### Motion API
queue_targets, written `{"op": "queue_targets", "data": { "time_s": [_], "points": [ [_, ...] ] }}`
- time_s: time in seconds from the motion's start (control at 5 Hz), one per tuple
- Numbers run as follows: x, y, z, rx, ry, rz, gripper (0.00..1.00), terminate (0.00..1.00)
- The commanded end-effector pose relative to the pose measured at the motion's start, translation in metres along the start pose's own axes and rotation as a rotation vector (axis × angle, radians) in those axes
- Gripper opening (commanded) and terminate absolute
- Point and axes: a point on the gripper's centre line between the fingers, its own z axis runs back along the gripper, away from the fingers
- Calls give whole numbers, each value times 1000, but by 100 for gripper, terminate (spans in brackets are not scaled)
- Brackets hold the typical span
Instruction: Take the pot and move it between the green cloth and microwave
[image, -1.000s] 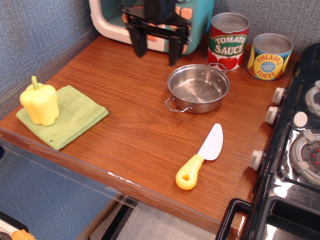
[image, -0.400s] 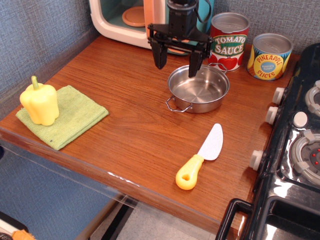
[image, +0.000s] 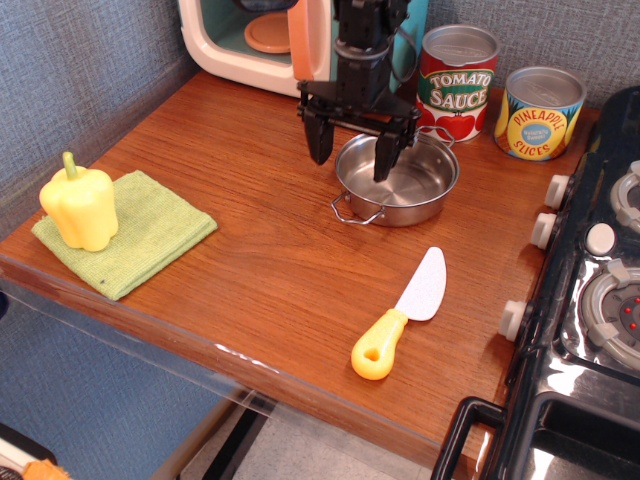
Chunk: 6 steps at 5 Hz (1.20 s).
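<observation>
End effector spread wide, straddling left rim of pot, gripping nothing; pot on counter near microwave, well right of green cloth; risks: thin rim slipping, pot tipping, nudging tomato can.

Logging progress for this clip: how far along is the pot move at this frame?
Early stage. Done: the gripper is at the pot, open, one finger outside the left rim and one inside the bowl. In hand: lining up a rim grasp; the jaws are not closed. Left: grasp, lift, and carry the pot to the bare wood between the green cloth and the microwave. The pot sits beside the tomato sauce can.
</observation>
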Motion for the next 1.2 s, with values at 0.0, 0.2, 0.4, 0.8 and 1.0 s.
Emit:
{"op": "queue_targets", "data": {
  "time_s": [0.0,0.2,0.4,0.8,1.0],
  "points": [
    [-3,7,3,6,-38,-57,0,0],
    [-3,6,5,9,-37,-64,0,0],
    [-4,6,8,-3,-33,-57,0,0],
    [-3,1,38,-87,-60,-56,0,0],
    [4,19,79,-103,-123,-21,0,0]
  ]
}}
